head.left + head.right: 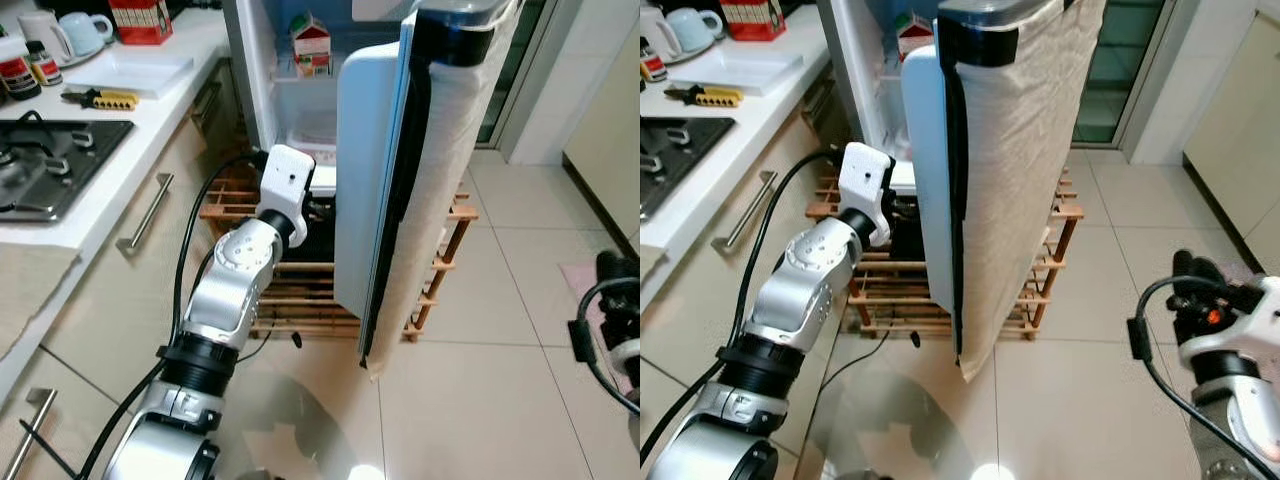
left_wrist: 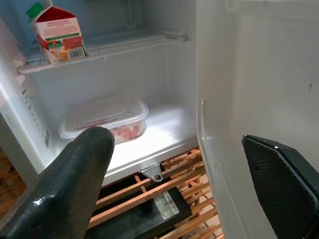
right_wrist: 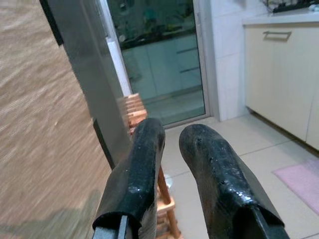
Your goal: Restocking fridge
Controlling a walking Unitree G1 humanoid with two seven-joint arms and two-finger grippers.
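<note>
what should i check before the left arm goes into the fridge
1. Fridge door open wide: not ok, only partly open.
2. Left gripper open and empty: ok.
3. Bare floor space beside the plastic container on the lower shelf: ok.
4. Milk carton upright on the wire shelf above: ok.
5. Item to restock in hand: not ok, right gripper holds nothing.
6. Left arm cable clear of the wooden rack: cannot tell.
</note>
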